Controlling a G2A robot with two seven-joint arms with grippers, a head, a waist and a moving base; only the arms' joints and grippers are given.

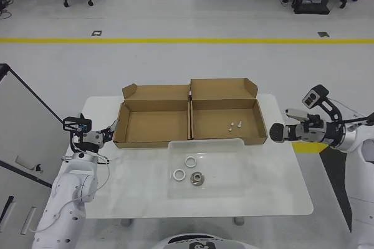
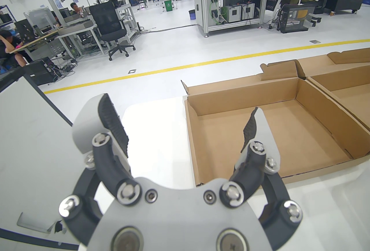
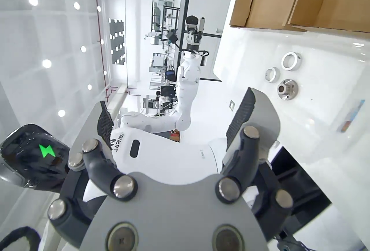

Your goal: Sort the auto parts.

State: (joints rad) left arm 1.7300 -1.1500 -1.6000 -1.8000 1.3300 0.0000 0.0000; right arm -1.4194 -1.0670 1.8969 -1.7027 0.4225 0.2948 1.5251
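My left gripper [image 1: 110, 132] and right gripper [image 1: 276, 132] flank two cardboard boxes [image 1: 153, 127]. Two rings [image 1: 187, 162] and a flange [image 1: 197, 179] lie in the tray [image 1: 230, 169].

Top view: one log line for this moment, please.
left gripper open | right gripper open | tray: rings, flange | right box: small parts

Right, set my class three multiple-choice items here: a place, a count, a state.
1. The three small white parts lie in: A the clear tray; B the cardboard box nearer the right gripper; C the other box.
2. White rings in the tray: A one; B two; C four.
3. The left gripper is: A open; B shut on a ring; C shut on a bolt.
Key: B, they lie on its floor; B, two beside the metal flange; A, fingers apart, nothing between.
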